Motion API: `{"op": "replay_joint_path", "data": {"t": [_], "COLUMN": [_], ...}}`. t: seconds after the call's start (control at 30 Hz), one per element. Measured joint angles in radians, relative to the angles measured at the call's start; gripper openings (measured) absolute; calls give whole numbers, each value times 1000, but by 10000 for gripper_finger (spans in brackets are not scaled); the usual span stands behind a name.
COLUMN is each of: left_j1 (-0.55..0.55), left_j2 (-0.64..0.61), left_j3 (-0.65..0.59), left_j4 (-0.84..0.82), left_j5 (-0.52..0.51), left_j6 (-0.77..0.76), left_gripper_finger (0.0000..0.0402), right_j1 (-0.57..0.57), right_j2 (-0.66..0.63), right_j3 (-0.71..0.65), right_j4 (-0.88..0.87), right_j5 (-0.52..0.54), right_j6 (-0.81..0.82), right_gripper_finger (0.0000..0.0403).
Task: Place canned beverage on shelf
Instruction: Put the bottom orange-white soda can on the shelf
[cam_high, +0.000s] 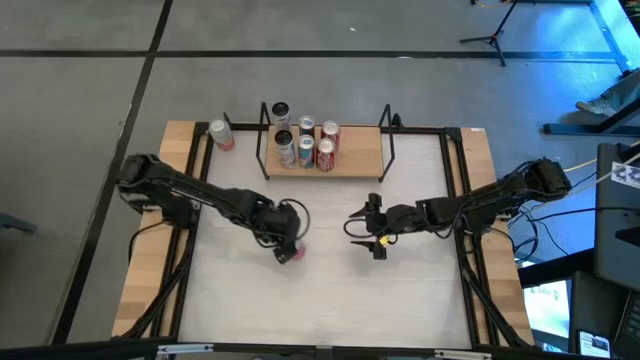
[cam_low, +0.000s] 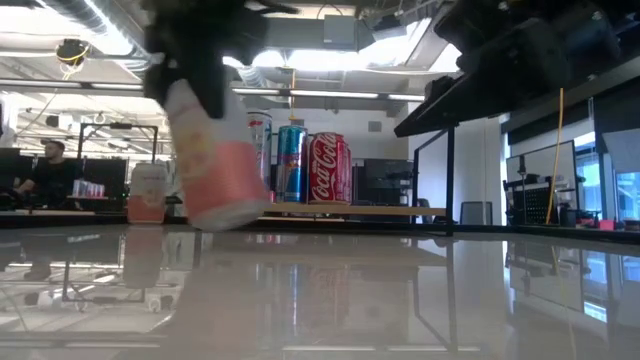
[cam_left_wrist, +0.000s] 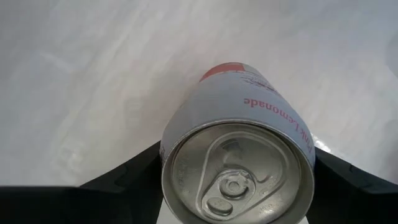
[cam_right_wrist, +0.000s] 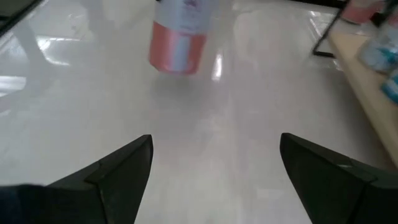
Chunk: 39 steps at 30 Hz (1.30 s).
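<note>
My left gripper (cam_high: 287, 243) is near the table's middle, shut on a white and pink lemonade can (cam_left_wrist: 239, 143). The can also shows in the low view (cam_low: 215, 160) and in the right wrist view (cam_right_wrist: 180, 37). The shelf (cam_high: 350, 158), a light-wood board on a black wire frame, stands at the far edge with several cans (cam_high: 306, 150) on it. Another pink and white can (cam_high: 221, 134) stands upright on the table left of the shelf. My right gripper (cam_high: 370, 228) is open and empty, right of the held can and pointing toward it. My left gripper pinches the can's side wall near its top end (cam_left_wrist: 171, 146) between its two fingers, one on each side. The fingers (cam_left_wrist: 134, 171) come from above, slanting down. The can is tilted below them, its pull-tab top toward the wrist and its pink bottom end (cam_low: 228, 205) held above the table.
Black frame rails (cam_high: 190, 180) run along the table's left and right sides. The white table top (cam_high: 330, 300) stretches from the grippers to the near edge. A person (cam_low: 45, 165) sits far off in the room behind.
</note>
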Motion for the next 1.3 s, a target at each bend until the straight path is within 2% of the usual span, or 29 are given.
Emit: {"op": "replay_joint_path", "data": {"t": [0.27,0.57,0.7,0.87,1.03,1.3], "left_j1": [3,15,16,11,11,11], "left_j2": [212,357,376,380,379,375], "left_j3": [208,364,400,434,437,440], "left_j4": [-7,-7,-12,-58,-81,-198], "left_j5": [-5,-19,-20,-7,3,13], "left_j6": [138,221,241,257,260,245], "left_gripper_finger": [272,272,273,300,274,275], "right_j1": [89,96,96,96,96,96], "right_j2": [0,28,33,33,33,33], "right_j3": [0,0,0,0,0,0], "right_j4": [-55,-45,-55,-30,-29,-30], "right_j5": [70,80,85,85,85,85], "right_j6": [30,85,101,90,82,82], "right_gripper_finger": [347,346,346,346,346,346]}}
